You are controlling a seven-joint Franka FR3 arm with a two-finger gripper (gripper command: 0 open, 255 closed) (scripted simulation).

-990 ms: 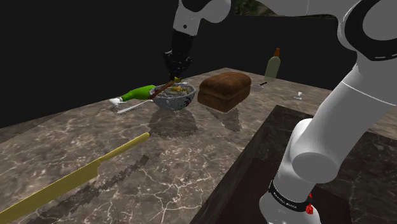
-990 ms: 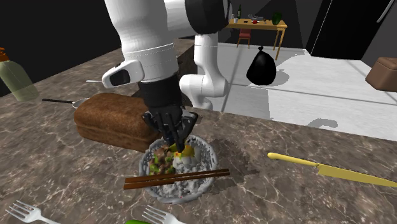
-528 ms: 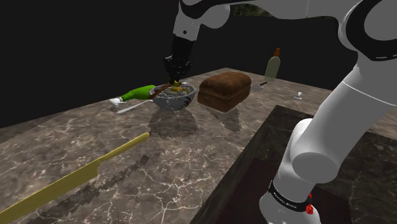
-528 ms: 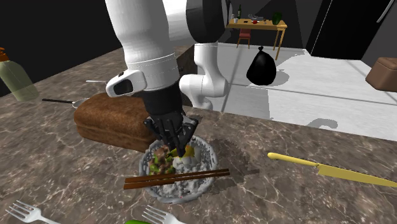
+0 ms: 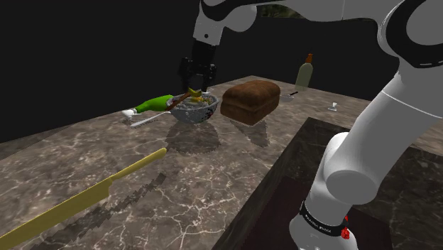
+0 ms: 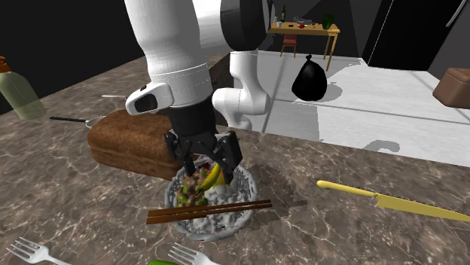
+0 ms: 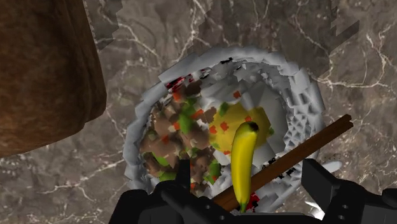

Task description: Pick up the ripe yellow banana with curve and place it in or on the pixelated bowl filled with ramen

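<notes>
The curved yellow banana (image 7: 242, 162) lies on the ramen in the pixelated grey bowl (image 7: 299, 83), near the brown chopsticks (image 7: 299, 153) laid across the rim. My gripper (image 7: 251, 191) hovers just above it, open, and its fingers (image 7: 321, 184) stand apart on either side of the banana without touching it. In the second exterior view the gripper (image 6: 205, 158) hangs over the bowl (image 6: 235, 217) with the banana (image 6: 212, 178) below its spread fingers. The shoulder view shows the gripper (image 5: 192, 82) above the bowl (image 5: 193, 110) and the banana (image 5: 193, 93).
A brown bread loaf (image 5: 250, 99) sits close beside the bowl. A green bottle (image 5: 152, 104) and a fork (image 5: 145, 119) lie on its other side. A long yellow knife (image 5: 78, 199) lies on the marble counter (image 5: 199, 177). A pale bottle (image 5: 304, 71) stands at the back.
The fingers, shut on the banana before, have spread apart. The banana has dropped free and now rests in the bowl. The hand has lowered slightly.
</notes>
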